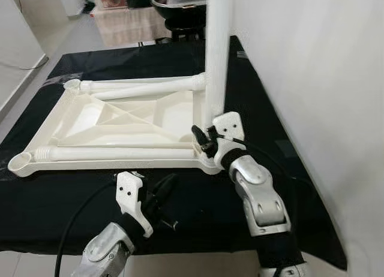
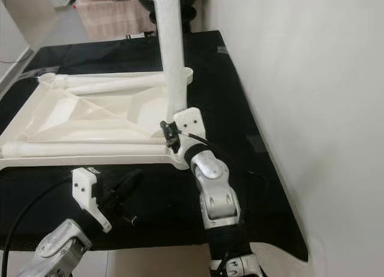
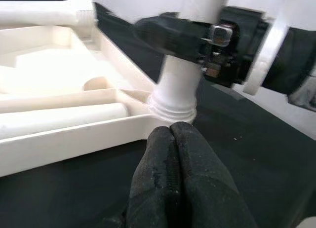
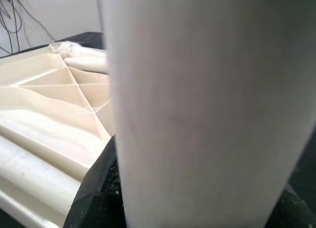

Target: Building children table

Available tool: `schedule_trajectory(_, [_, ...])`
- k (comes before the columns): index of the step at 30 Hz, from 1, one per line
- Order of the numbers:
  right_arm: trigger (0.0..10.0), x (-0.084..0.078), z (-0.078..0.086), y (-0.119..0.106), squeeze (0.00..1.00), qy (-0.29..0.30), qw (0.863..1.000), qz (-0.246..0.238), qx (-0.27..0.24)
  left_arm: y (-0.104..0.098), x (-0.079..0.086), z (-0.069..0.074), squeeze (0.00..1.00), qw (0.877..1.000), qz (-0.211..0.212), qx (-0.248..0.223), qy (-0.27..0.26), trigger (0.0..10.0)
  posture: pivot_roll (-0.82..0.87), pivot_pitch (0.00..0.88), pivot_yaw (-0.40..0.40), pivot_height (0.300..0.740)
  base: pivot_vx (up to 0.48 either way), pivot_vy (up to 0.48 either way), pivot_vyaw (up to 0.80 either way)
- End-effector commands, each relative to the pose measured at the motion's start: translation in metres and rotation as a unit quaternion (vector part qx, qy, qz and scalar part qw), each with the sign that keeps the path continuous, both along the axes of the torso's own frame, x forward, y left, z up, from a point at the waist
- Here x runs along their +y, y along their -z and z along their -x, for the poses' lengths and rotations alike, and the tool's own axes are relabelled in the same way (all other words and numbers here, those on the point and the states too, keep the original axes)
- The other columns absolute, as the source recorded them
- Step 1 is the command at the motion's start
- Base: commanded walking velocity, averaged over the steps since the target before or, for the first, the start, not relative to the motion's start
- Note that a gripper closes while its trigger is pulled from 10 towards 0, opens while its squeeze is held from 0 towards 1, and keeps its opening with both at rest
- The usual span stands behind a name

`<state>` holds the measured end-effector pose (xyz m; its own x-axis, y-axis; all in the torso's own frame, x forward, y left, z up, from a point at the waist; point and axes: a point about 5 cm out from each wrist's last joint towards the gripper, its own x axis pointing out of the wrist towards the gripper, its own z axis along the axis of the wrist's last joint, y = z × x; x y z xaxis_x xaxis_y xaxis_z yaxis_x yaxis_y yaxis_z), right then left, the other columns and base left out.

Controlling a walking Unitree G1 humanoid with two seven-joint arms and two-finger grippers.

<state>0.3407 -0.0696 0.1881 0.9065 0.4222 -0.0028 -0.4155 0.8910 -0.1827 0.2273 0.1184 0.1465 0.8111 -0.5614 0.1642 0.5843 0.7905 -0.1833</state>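
So the white plastic tabletop (image 1: pixel 120 124) is lying upside down on a worktop (image 1: pixel 300 169) that's wearing a black cloth, ribs facing up. Landmark here is the upright leg (image 1: pixel 217 55), which is standing in the tabletop's corner socket nearest the wall. The right tool (image 1: pixel 206 138) is gripping that leg low down, just above the socket, black fingers wrapping around it; in the right wrist view the leg (image 4: pixel 207 109) is blocking almost everything, with the fingers (image 4: pixel 94 198) peeking out at its edges.

Three more legs are lying flat on the tabletop, not fitted: the near leg (image 1: pixel 114 153) is running along the front edge away from the upright leg, and the two far legs are running along the back edge, one with its end sitting right beside the upright leg.

The left tool (image 1: pixel 157 196) is hovering over the black cloth just in front of the tabletop's front edge, near the upright leg's base, fingers pressed together and holding nothing.

A white wall (image 1: pixel 312 67) is sitting close beside the upright leg. Behind it, past the worktop, there's a dark round object (image 1: pixel 180 4) and a pale cloth (image 1: pixel 129 22) draped over a table.
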Motion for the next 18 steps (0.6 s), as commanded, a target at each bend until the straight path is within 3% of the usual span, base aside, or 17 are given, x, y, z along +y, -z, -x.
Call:
schedule_trajectory(1, [10.0,-0.007,-0.004,0.033,0.0,0.024,0.997,0.034,0.069,0.007,0.003,0.001,0.0,1.0,-0.014,0.014,-0.001,10.0,0.0,0.175,0.048,0.74,0.0,0.0,0.0])
schedule_trajectory(2, [10.0,-0.006,-0.005,0.031,0.0,0.023,0.997,0.035,0.066,0.007,0.004,0.001,0.0,1.0,-0.014,0.013,-0.004,10.0,0.0,0.175,0.048,0.74,0.0,0.0,0.0])
schedule_trajectory(3, [10.0,-0.005,-0.004,0.028,0.37,0.017,0.997,0.038,0.06,0.006,0.004,0.0,0.0,1.0,-0.014,0.012,-0.007,10.0,0.01,0.173,0.046,0.74,0.0,0.0,0.0])
schedule_trajectory(4, [10.0,-0.005,-0.004,0.028,0.37,0.017,0.997,0.038,0.06,0.006,0.004,0.0,0.0,1.0,-0.014,0.012,-0.007,10.0,0.01,0.173,0.046,0.74,0.0,0.0,0.0])
schedule_trajectory(5, [10.0,-0.003,-0.002,0.028,1.0,-0.024,0.997,0.038,0.064,0.006,0.004,0.0,0.0,1.0,-0.014,0.011,-0.01,10.0,0.01,0.172,0.045,0.74,0.0,0.0,0.0])
schedule_trajectory(11, [10.0,-0.015,-0.009,0.018,1.0,-0.061,0.996,0.023,0.055,0.006,0.002,0.0,0.0,1.0,-0.016,0.01,-0.009,10.0,0.02,0.163,0.041,0.74,0.0,0.0,0.0])
schedule_trajectory(12, [10.0,-0.017,-0.01,0.013,0.6,-0.097,0.994,0.024,0.053,0.007,0.002,0.0,0.0,1.0,-0.016,0.01,-0.009,10.0,0.02,0.159,0.041,0.74,0.0,0.0,0.0])
schedule_trajectory(13, [10.0,-0.019,-0.012,0.008,0.0,-0.129,0.99,0.035,0.041,0.007,0.002,-0.001,0.0,1.0,-0.016,0.01,-0.009,10.0,0.02,0.157,0.04,0.74,0.0,0.0,0.0])
schedule_trajectory(14, [10.0,-0.019,-0.012,0.008,0.0,-0.129,0.99,0.035,0.041,0.007,0.002,-0.001,0.0,1.0,-0.016,0.01,-0.009,10.0,0.02,0.157,0.04,0.74,0.0,0.0,0.0])
schedule_trajectory(18, [10.0,-0.034,-0.024,-0.008,0.0,-0.241,0.969,0.043,0.03,0.008,0.001,0.0,0.0,1.0,-0.021,0.006,-0.014,10.0,0.03,0.143,0.031,0.74,0.0,0.0,0.0])
